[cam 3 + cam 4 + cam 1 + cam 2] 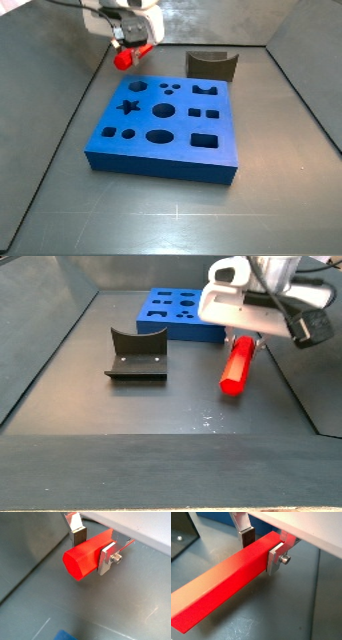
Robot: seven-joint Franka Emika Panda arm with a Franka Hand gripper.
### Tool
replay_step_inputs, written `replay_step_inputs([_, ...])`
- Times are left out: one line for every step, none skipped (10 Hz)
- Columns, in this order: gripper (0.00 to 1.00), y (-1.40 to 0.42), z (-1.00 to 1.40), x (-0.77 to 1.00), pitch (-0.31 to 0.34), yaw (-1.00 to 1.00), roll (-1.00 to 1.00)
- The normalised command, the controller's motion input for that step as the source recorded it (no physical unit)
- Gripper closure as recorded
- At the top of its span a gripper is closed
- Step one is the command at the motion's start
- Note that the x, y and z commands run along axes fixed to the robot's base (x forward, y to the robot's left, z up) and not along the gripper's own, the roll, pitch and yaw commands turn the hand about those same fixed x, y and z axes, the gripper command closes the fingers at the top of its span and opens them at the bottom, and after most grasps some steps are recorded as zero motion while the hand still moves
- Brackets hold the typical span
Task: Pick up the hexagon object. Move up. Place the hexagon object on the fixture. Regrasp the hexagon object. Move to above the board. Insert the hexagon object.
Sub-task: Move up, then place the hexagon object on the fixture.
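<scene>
Wrist views: both show the gripper (263,546) pinching the peg (228,584) between its silver fingers (108,558), dark pads pressed on opposite flat faces; one looks at the peg's cut end, one along its whole length.
Side views: both show the peg in the air, clear of the floor, which the wrist views leave unclear.
Gripper: high at the far left of the board (167,125) in a side view (130,40); right of the fixture (136,354) in a side view (245,338).
Peg: bright red, long, flat-sided; it lies about level in the fingers, its long end free (237,366).
Board: blue slab, cut-out holes (star, circles, squares), all seemingly empty.
Fixture: dark, notched top, nothing on it (210,63).
</scene>
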Motion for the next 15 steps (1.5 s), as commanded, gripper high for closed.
replay_step_inputs([1.00, 0.03, 0.49, -0.02, 0.069, -0.04, 0.03])
replay_step_inputs([1.00, 0.02, 0.33, -0.02, 0.064, -0.03, 0.04])
replay_step_inputs([1.00, 0.02, 0.24, -0.03, 0.057, -0.03, 0.05])
replay_step_inputs([1.00, 0.00, 1.00, 0.00, 0.000, 0.00, 0.00])
replay_step_inputs([1.00, 0.00, 1.00, 0.00, 0.005, 0.00, 0.01])
replay_step_inputs([1.00, 0.00, 1.00, -0.01, 0.029, 0.00, 0.01])
replay_step_inputs([1.00, 0.00, 1.00, -0.01, 0.031, 0.00, 0.02])
replay_step_inputs([1.00, 0.01, 1.00, -0.02, 0.036, -0.01, 0.03])
replay_step_inputs([1.00, 0.01, 1.00, -0.03, 0.039, -0.02, 0.05])
replay_step_inputs([1.00, 0.02, 1.00, -0.03, 0.042, -0.02, 0.07])
replay_step_inputs([1.00, 0.02, 1.00, -0.03, 0.044, -0.02, 0.07])
replay_step_inputs([1.00, 0.02, 0.95, -0.03, 0.052, -0.01, 0.08])
replay_step_inputs([1.00, 0.02, 0.77, -0.02, 0.057, 0.00, 0.09])
replay_step_inputs([1.00, 0.01, 0.63, -0.01, 0.064, 0.01, 0.08])
replay_step_inputs([1.00, 0.01, 0.54, -0.01, 0.068, 0.01, 0.08])
